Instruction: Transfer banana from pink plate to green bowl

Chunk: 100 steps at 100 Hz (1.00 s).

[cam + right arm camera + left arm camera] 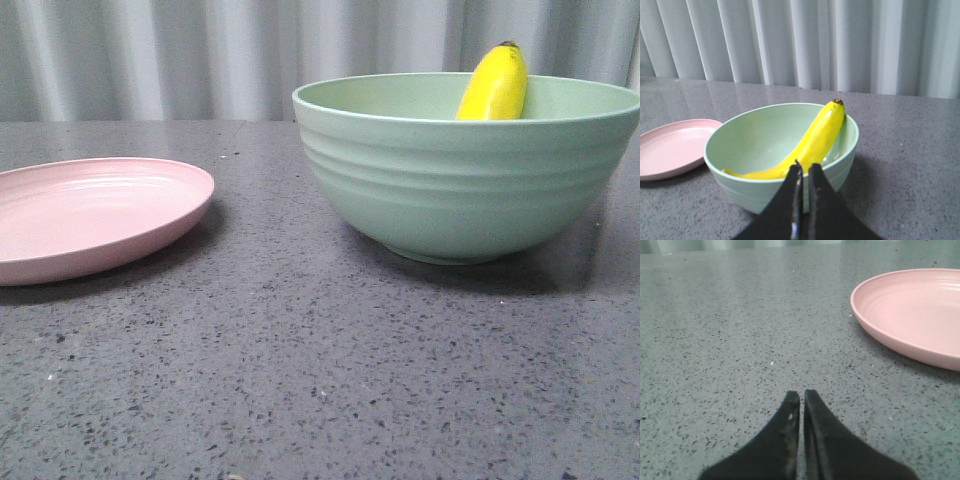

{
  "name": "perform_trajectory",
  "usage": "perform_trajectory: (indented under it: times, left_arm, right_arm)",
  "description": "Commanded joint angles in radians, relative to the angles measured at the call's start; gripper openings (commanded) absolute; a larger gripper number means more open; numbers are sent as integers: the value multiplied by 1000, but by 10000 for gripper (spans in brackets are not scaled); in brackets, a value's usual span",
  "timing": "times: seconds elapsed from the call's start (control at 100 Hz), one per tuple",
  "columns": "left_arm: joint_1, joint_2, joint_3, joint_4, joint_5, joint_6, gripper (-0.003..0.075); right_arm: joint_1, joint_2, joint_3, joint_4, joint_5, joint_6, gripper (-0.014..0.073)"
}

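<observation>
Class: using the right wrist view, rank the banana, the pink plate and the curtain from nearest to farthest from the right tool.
1. Banana, lying in the green bowl just ahead of the right tool.
2. Pink plate, beside the bowl, off to the left.
3. Curtain, behind the table.

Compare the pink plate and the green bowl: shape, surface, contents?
The pink plate is shallow with a low rim; the green bowl is deep and taller. The plate's outside looks smooth; the bowl's has horizontal ridges. The plate is empty; the bowl holds the banana, its tip above the rim. Both are round and sit on the table.
</observation>
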<state>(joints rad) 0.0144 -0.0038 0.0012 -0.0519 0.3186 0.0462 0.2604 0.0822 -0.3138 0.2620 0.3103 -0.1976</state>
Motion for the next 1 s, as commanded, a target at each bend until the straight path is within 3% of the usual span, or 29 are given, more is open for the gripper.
perform_trajectory:
  times: [0.0, 0.12, 0.24, 0.34, 0.58, 0.8, 0.99]
  left_arm:
    - [-4, -29, 9, -1, -60, -9, -20]
    - [-4, -29, 9, -1, -60, -9, -20]
    - [-4, -29, 9, -1, -60, -9, -20]
    - [-4, -29, 9, -1, -60, -9, -20]
    - [-4, -29, 9, -1, -60, -9, -20]
    - [-4, -29, 9, -1, -60, -9, -20]
    - [-4, -29, 9, -1, -60, -9, -20]
  right_arm:
    - [-20, 10, 13, -15, -192, -13, -65]
    - [-104, 10, 146, -193, -426, -13, -65]
    - [-206, 10, 268, -202, -596, 58, -65]
    - [-281, -6, 344, -235, -634, 175, -65]
    - [-412, -114, 345, -293, -277, 220, -65]
    - [-421, -116, 345, -293, -40, 218, -65]
    - [-421, -116, 345, -293, -5, 218, -65]
